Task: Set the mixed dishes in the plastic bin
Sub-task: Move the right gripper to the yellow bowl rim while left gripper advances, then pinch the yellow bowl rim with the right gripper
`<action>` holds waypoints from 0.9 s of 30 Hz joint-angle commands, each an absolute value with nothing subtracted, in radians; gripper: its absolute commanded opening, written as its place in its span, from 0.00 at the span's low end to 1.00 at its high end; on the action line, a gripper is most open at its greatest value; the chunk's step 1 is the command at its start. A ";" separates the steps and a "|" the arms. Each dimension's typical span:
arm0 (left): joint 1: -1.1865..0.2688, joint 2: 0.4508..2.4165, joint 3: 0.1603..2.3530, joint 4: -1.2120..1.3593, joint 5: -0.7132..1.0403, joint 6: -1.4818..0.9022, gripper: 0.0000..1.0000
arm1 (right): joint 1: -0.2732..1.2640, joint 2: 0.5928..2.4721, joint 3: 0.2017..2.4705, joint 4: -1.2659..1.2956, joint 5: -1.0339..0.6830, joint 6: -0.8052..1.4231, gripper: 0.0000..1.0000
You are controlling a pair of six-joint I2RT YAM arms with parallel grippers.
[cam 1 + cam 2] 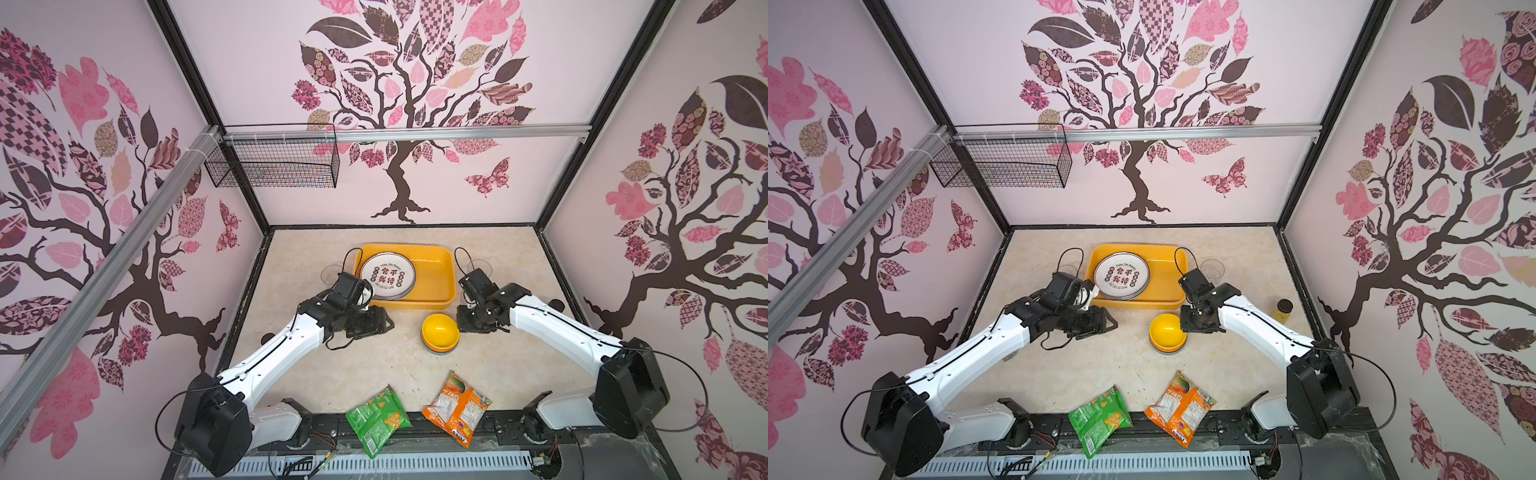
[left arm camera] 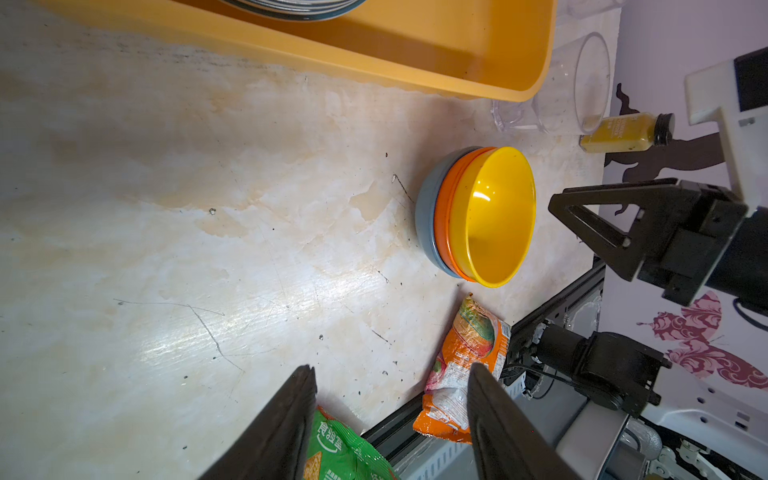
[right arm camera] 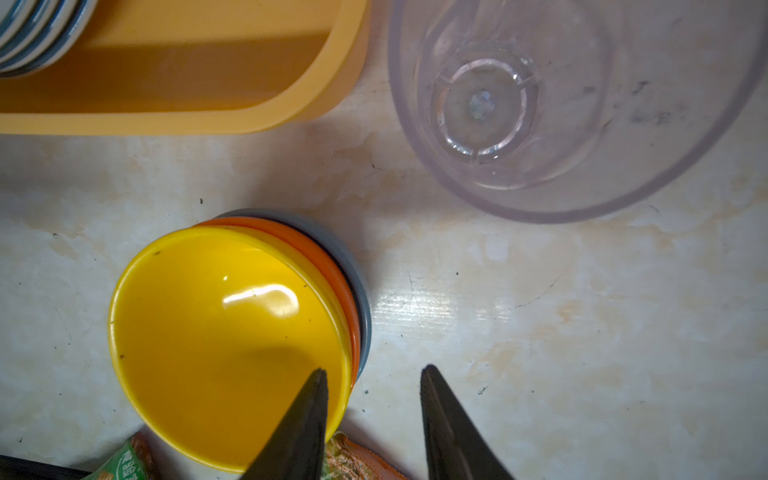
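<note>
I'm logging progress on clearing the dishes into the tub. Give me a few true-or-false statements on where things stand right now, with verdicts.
1. The plates are stacked inside the plastic bin. True.
2. The bowls are already in the bin. False: they are stacked on the table, in front of the bin.
3. The yellow bowl is the top one of that stack. True.
4. The left gripper holds a clear cup. False: its jaws stand open with nothing between them.
5. The clear cup by the bin's right end lies on its side. False: it stands upright on the table.
</note>
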State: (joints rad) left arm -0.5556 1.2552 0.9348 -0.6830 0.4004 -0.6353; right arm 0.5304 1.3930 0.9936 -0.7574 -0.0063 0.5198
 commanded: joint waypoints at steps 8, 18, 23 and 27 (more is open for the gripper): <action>-0.560 1.264 0.950 -0.663 0.390 -0.632 0.61 | 0.546 1.443 0.983 -0.722 -0.043 0.534 0.36; -0.560 1.262 0.935 -0.650 0.391 -0.648 0.60 | 0.555 1.484 0.976 -0.705 -0.055 0.521 0.26; -0.560 1.262 0.930 -0.649 0.393 -0.653 0.60 | 0.557 1.492 0.979 -0.704 -0.055 0.515 0.22; -0.560 1.257 0.929 -0.650 0.393 -0.655 0.60 | 0.558 1.500 0.980 -0.699 -0.060 0.511 0.21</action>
State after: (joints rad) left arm -0.5571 1.2556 0.9348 -0.6666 0.3969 -0.6544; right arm 0.5507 1.4738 0.9855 -0.6914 -0.0547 0.5182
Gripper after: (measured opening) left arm 0.602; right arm 0.214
